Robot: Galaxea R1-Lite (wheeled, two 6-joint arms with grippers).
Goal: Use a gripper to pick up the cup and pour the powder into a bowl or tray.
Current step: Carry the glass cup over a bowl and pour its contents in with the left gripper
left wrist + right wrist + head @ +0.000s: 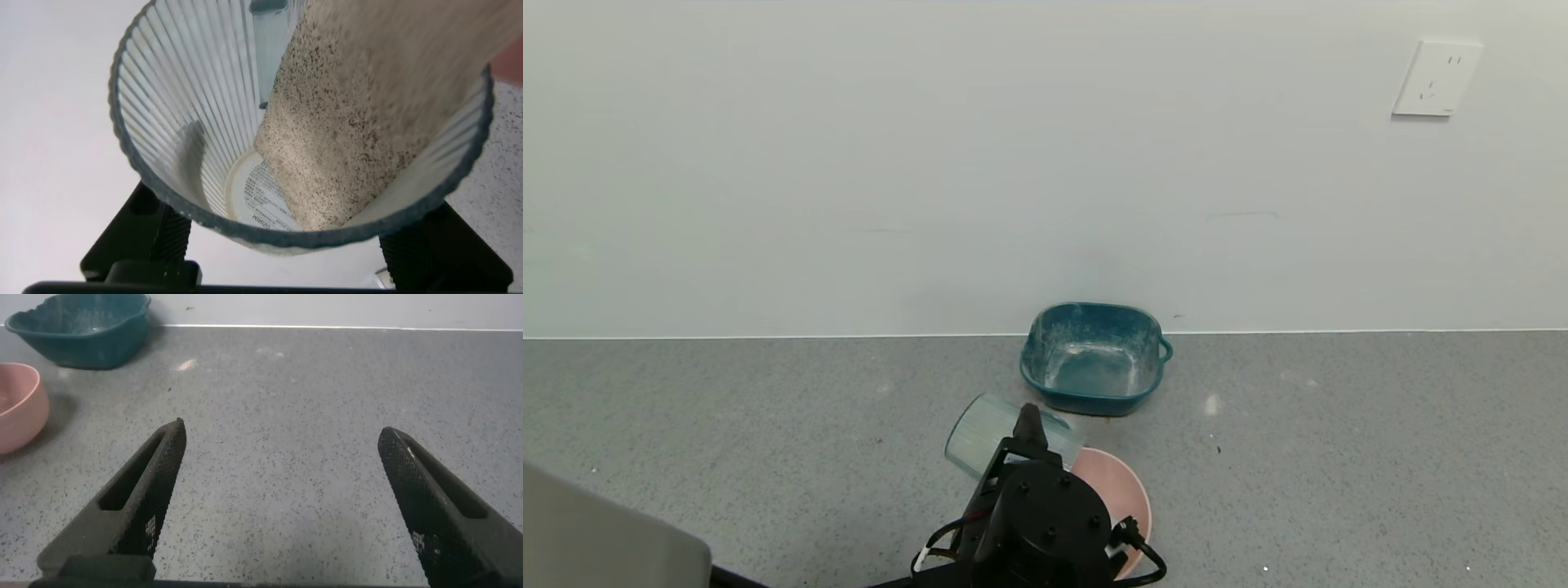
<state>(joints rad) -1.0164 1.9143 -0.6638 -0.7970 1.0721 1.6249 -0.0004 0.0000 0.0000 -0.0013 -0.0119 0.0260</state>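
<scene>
My left gripper is shut on the clear ribbed cup and holds it tipped on its side, its mouth turned toward the pink bowl just beside it. In the left wrist view the black fingers clamp the cup from both sides. The pale speckled powder lies along the cup's wall from the base to the rim. My wrist hides the cup's mouth in the head view. My right gripper is open and empty over bare counter, with the pink bowl off to its side.
A square teal tray dusted with white stands against the wall behind the bowl, and it also shows in the right wrist view. The grey speckled counter stretches to both sides. A wall socket sits high at the right.
</scene>
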